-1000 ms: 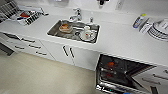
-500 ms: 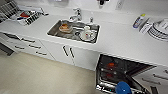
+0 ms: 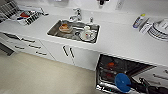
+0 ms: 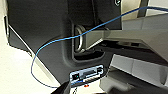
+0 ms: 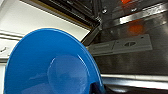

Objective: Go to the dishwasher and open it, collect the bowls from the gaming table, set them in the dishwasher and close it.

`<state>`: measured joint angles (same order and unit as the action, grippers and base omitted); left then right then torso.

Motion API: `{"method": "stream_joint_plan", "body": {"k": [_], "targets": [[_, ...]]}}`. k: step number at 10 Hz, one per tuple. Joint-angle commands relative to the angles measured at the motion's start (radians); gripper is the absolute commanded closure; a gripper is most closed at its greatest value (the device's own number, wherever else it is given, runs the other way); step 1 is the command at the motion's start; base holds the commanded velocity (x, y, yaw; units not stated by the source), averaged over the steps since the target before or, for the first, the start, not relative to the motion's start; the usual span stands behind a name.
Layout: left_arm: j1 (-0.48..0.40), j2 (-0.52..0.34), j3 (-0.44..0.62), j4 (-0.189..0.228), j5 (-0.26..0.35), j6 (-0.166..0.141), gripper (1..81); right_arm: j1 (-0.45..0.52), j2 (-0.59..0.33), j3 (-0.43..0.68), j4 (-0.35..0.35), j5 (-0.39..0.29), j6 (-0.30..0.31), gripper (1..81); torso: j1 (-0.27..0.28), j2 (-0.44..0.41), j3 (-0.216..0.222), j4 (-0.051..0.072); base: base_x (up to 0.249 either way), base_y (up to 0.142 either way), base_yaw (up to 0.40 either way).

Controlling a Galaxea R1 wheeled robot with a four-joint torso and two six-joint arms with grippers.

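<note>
The right gripper (image 3: 132,86) reached in from the lower right of the head view, its fingers pinching the rim of a bright blue bowl (image 3: 122,82). The bowl was held tilted on edge, over the open dishwasher (image 3: 112,68). In the right wrist view the bowl (image 5: 52,65) loomed large and close, its inside facing the camera, with the dishwasher's steel inner door panel (image 5: 130,45) just beyond it.

The dishwasher sat under the white counter (image 3: 120,42), its door let down and its dark interior showing a few orange items, too blurred to name. To its left were white cabinet doors (image 3: 67,53) with dark handles. Above them a steel sink (image 3: 53,30) was set into the counter, holding dishes, with a tap (image 3: 76,15) behind it. A dish rack (image 3: 22,15) stood at the far left of the counter, a bottle (image 3: 138,20) towards the right.

The left wrist view showed dark robot bodywork and a thin blue cable (image 4: 75,37).
</note>
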<state>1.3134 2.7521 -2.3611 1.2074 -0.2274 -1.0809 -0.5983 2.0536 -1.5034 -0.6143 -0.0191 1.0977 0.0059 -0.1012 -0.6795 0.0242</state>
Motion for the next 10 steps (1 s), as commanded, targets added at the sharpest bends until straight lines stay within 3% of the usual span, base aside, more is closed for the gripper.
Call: {"method": "stream_joint_plan", "body": {"k": [1,4,6,10], "targets": [[0.037,0.023,-0.081,0.017,0.028,-0.001,1.0,0.155,0.013,0.0,0.036,-0.11,0.002,81.1,0.0,0.0,0.0,0.0,0.0,0.0,0.0],[0.062,0.06,-0.158,0.017,0.025,0.001,1.0,0.217,0.067,-0.069,0.063,-0.13,0.002,81.1,0.0,0.0,0.0,0.0,0.0,0.0,0.0],[0.07,0.064,-0.167,0.008,0.025,-0.001,1.0,0.249,0.084,-0.093,0.07,-0.166,0.002,81.1,0.0,0.0,0.0,0.0,0.0,0.0,0.0],[0.074,0.075,-0.167,0.006,0.028,-0.001,1.0,0.264,0.067,-0.093,0.085,-0.168,0.001,81.1,0.0,0.0,0.0,0.0,0.0,0.0,0.0]]}}
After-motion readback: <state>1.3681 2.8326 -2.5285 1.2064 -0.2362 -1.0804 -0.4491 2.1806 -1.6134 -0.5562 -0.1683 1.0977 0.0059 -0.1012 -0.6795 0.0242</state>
